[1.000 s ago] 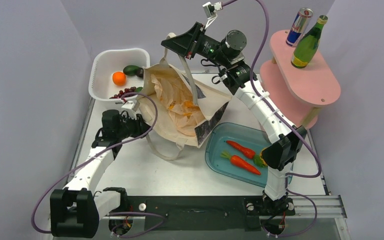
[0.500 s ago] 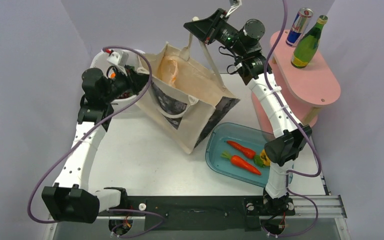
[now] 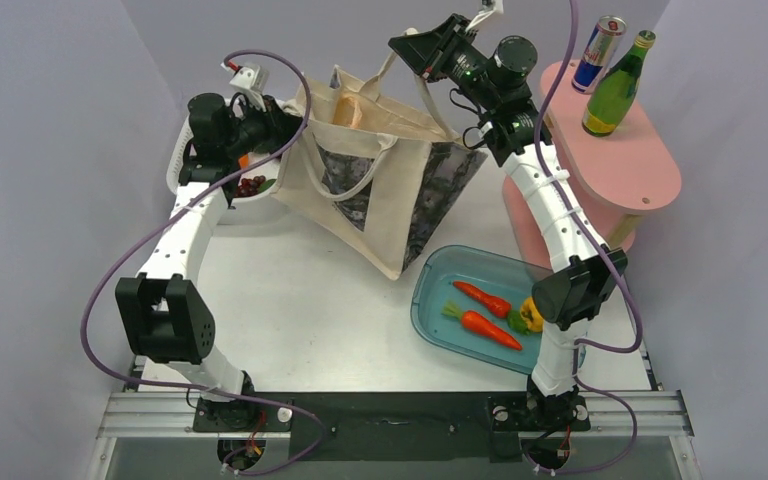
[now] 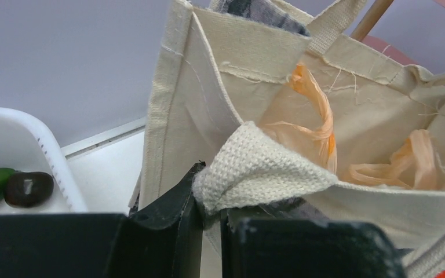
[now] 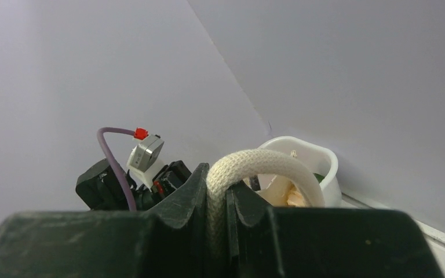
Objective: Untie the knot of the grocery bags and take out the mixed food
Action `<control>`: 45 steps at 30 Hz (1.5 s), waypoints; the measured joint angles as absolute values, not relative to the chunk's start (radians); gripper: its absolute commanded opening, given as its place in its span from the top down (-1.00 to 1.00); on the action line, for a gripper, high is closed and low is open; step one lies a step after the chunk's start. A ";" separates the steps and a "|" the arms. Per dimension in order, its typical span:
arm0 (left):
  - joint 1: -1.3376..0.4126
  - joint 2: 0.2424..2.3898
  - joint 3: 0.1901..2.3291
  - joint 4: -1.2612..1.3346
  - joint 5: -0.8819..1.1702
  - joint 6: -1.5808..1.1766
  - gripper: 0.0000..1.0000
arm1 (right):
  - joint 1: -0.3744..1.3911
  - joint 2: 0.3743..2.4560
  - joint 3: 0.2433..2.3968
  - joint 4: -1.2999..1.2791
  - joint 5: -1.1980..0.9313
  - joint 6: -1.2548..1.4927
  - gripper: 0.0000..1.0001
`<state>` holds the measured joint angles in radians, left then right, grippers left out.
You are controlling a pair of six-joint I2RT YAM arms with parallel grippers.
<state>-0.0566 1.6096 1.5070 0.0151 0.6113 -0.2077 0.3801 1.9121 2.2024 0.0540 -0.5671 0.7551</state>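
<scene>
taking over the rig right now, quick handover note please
Left hand: shut on webbing at the rim of the cream canvas tote with dark floral side panels.
Right hand: shut on a tote handle, held high.
Crinkly peach-orange plastic bag: inside the tote, its two handles apart, untied.
Done: two orange carrots in the blue tray; green bottle and blue-silver can on the pink shelf.
Left: set down the tote.

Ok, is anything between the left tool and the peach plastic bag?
Only the rim of the cream canvas tote, which the left tool is shut on; a loose handle of the plastic bag sits inside, just past it.
</scene>
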 measured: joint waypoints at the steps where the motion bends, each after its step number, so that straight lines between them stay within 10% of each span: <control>1: -0.056 1.628 1.521 0.020 0.611 -0.212 1.00 | 0.380 1.912 2.199 0.054 -0.564 0.757 1.00; 32: 0.074 2.115 1.999 -0.065 0.501 -0.221 1.00 | 0.401 2.011 2.170 0.082 -0.459 0.592 1.00; 36: 0.072 2.165 2.008 -0.107 0.479 -0.204 0.80 | 0.376 2.011 2.104 0.054 -0.439 0.508 0.29; 39: 0.075 2.193 2.048 -0.145 0.472 -0.197 0.26 | 0.344 2.017 2.076 0.008 -0.421 0.467 -0.15; 45: 0.076 2.203 2.126 -0.180 0.467 -0.189 0.14 | 0.287 2.043 2.073 -0.034 -0.406 0.426 -0.35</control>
<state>0.0761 2.2028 2.1258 -0.1802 0.4671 -0.1894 0.2871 2.0426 2.0727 -0.0338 -0.4065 0.4263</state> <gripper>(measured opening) 0.411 0.658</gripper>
